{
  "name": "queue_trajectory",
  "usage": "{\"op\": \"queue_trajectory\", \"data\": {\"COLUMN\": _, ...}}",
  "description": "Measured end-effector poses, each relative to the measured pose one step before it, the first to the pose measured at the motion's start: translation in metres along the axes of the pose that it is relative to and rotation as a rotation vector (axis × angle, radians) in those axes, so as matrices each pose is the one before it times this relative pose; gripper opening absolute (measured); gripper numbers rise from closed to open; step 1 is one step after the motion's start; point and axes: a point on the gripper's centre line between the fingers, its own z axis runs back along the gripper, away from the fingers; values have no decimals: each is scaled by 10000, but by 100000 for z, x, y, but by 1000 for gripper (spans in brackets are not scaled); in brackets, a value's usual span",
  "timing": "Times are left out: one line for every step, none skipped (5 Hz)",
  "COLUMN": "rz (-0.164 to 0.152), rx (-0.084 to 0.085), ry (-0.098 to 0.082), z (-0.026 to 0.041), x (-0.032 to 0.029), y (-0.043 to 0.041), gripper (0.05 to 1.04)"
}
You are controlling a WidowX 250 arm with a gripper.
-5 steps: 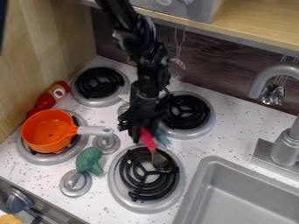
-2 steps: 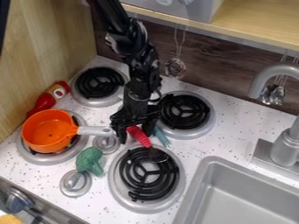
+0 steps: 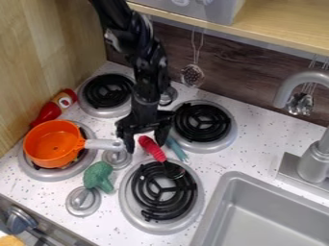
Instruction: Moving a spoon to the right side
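In the camera view, a white counter (image 3: 221, 158) with dark specks runs between a pale wood wall (image 3: 48, 55) on the left and a grey sink (image 3: 215, 206) at the lower right, its silver faucet (image 3: 315, 158) standing behind the basin. Along the back is a dark wood-grain panel (image 3: 237, 72), with metal utensils (image 3: 193, 76) hanging in front of it, below a light wood shelf (image 3: 283, 29) that bears a grey box (image 3: 193, 9). Four black coil burners sit in grey rings; an orange pot (image 3: 51, 144) rests on the left one, beside a red bottle (image 3: 50, 113). A green broccoli piece (image 3: 97, 176) lies by the round silver knobs (image 3: 83, 202), and a larger knob (image 3: 21, 221) is on the front panel at lower left. The end effector (image 3: 145, 144) hangs near the middle of the stove, its fingers spread, with the spoon's red handle between them. The spoon (image 3: 153, 149) slants down to the right, its dark bowl over the lowest burner (image 3: 127, 204). A teal object (image 3: 176, 149) lies just right of the handle.
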Motion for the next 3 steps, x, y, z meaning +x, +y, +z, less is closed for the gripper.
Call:
{"op": "queue_trajectory", "data": {"rz": -135, "rx": -493, "ry": -315, "z": 2055, "x": 394, "y": -376, "gripper": 1001}}
{"op": "queue_trajectory", "data": {"rz": -346, "rx": -347, "ry": -387, "z": 2040, "x": 646, "y": -403, "gripper": 1001}}
{"op": "queue_trajectory", "data": {"rz": -2152, "rx": -385, "ry": -422, "z": 768, "x": -574, "y": 384, "gripper": 1001}}
